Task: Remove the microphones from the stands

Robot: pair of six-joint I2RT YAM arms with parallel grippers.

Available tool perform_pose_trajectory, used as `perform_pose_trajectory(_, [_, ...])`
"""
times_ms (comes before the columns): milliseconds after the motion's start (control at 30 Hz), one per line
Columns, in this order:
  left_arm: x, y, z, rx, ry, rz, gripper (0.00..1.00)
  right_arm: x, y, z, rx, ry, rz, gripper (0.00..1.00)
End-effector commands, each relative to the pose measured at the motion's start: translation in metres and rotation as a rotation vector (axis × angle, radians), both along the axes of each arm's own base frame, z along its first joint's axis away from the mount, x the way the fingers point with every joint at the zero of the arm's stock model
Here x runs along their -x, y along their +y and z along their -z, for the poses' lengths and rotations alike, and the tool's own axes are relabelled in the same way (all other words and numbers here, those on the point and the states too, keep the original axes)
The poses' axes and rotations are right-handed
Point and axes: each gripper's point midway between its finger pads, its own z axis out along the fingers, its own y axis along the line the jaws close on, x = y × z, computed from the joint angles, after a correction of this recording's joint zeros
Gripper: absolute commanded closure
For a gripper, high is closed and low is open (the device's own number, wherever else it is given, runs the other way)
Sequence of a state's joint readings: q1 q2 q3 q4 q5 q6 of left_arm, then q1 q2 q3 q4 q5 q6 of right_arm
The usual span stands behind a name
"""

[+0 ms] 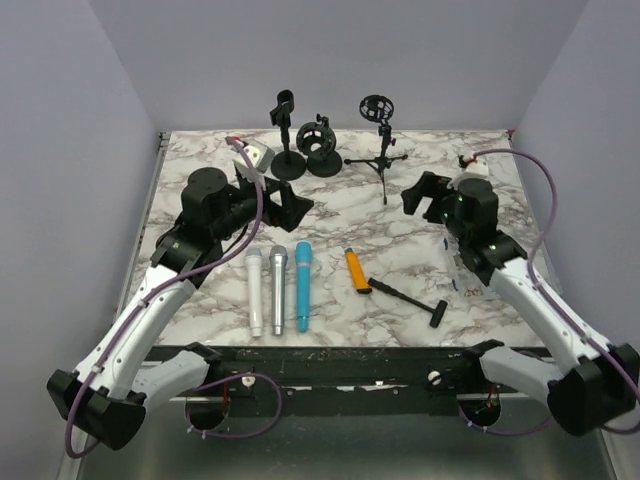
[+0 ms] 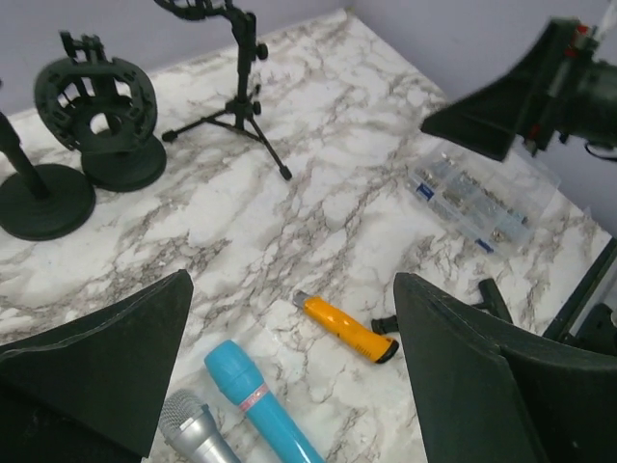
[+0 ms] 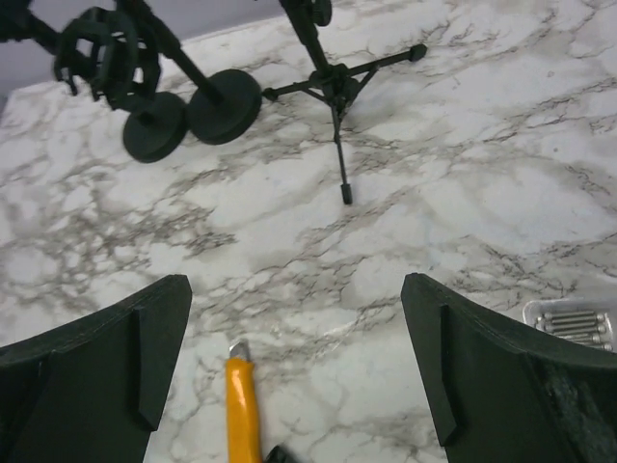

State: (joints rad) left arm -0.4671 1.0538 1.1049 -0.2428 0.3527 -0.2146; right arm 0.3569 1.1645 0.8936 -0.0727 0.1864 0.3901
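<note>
"Was the microphone off its stand?"

"It looked so. The far stands (image 1: 287, 168) were bare. Three microphones (image 1: 278, 290) lay near, left. The left gripper (image 2: 292, 285) and right gripper (image 3: 294, 280) were wide open, holding nothing."

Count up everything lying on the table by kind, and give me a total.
Microphones: 3 (white microphone, silver microphone, blue microphone)
Black stands: 3 (round-base stand, ring-mount stand, tripod stand)
Orange utility knife: 1
Black hammer: 1
Clear plastic screw box: 1
Total: 9
</note>
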Motion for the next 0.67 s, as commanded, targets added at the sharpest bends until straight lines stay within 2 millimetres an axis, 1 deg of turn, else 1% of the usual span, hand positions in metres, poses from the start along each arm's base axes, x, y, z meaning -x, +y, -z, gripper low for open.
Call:
perform_pose_trajectory(0, [0.015,0.031,-0.059,0.149,-0.17,-0.145,0.1,0.055,0.0,-0.014,-0.077,-0.011,-0.081,0.0])
perform_pose_trajectory(67, [0.027,0.048,-0.073,0.202,-0.224,-0.208,0.09,0.073,-0.011,-0.033,-0.103,-0.071,-0.057,0.0])
perform_pose_trajectory(167, [0.049,0.077,-0.085,0.28,-0.302,-0.301,0.04,0.093,-0.026,-0.048,-0.115,-0.123,-0.017,0.0])
perform_pose_trajectory(233, [0.06,0.096,-0.082,0.325,-0.336,-0.368,0.02,0.106,-0.038,-0.056,-0.111,-0.153,0.016,0.0])
perform_pose_trajectory(267, [0.064,0.103,-0.078,0.338,-0.346,-0.395,0.01,0.111,-0.042,-0.058,-0.106,-0.157,0.028,0.0])
perform_pose_trajectory(300, [0.071,0.112,-0.078,0.359,-0.369,-0.417,0.02,0.115,-0.048,-0.062,-0.107,-0.17,0.048,0.0])
perform_pose_trajectory(367, [0.079,0.122,-0.072,0.381,-0.393,-0.448,0.01,0.125,-0.058,-0.071,-0.105,-0.19,0.085,0.0])
perform_pose_trajectory(467, [0.084,0.131,-0.064,0.392,-0.403,-0.481,0.01,0.139,-0.081,-0.08,-0.161,-0.226,0.208,0.0])
perform_pose_trajectory(567, [0.083,0.135,-0.059,0.38,-0.397,-0.501,0.01,0.145,-0.086,-0.083,-0.172,-0.288,0.209,0.0])
perform_pose_trajectory(633, [0.081,0.135,-0.058,0.37,-0.394,-0.507,0.02,0.148,-0.082,-0.088,-0.165,-0.306,0.172,0.0])
